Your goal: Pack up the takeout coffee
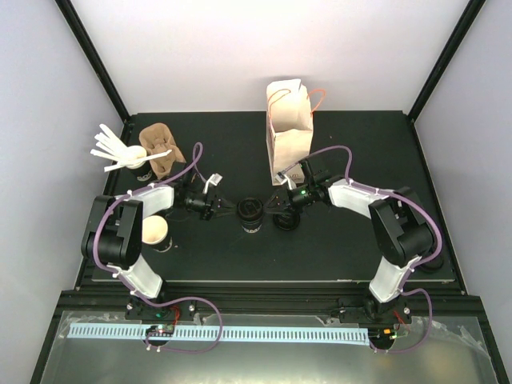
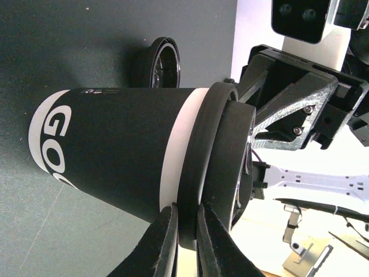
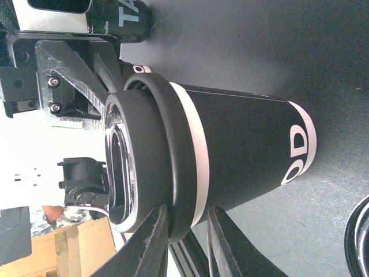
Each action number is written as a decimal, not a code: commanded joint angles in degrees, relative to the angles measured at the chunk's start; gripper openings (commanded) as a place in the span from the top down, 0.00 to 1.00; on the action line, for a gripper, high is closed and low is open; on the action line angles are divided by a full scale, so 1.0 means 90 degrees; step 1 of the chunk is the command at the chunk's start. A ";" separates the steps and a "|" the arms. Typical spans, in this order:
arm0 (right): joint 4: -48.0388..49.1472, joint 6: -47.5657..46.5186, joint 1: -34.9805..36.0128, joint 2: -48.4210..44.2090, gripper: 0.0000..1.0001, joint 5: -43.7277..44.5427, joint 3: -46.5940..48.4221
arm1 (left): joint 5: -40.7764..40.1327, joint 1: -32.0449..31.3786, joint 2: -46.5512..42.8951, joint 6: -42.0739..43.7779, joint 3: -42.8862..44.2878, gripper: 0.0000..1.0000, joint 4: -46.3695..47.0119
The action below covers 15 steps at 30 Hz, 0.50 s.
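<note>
A takeout coffee cup, black with white lettering and a black lid, stands at the table's middle between both grippers. In the left wrist view my left gripper is shut on the rim of the lid of this cup. In the right wrist view my right gripper straddles the same lid. One finger lies against the lid, and there is a gap to the other beside the cup. In the top view the left gripper and right gripper flank the cup.
A loose black lid lies just right of the cup. A lidless black cup, tan inside, stands by the left arm. A cup of white stirrers and brown carriers are back left. A paper bag stands behind.
</note>
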 commanded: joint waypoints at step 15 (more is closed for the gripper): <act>-0.0521 -0.0341 0.0062 0.0906 0.80 0.0897 -0.0629 | -0.0742 -0.0114 0.0697 0.0242 -0.0742 0.91 -0.0136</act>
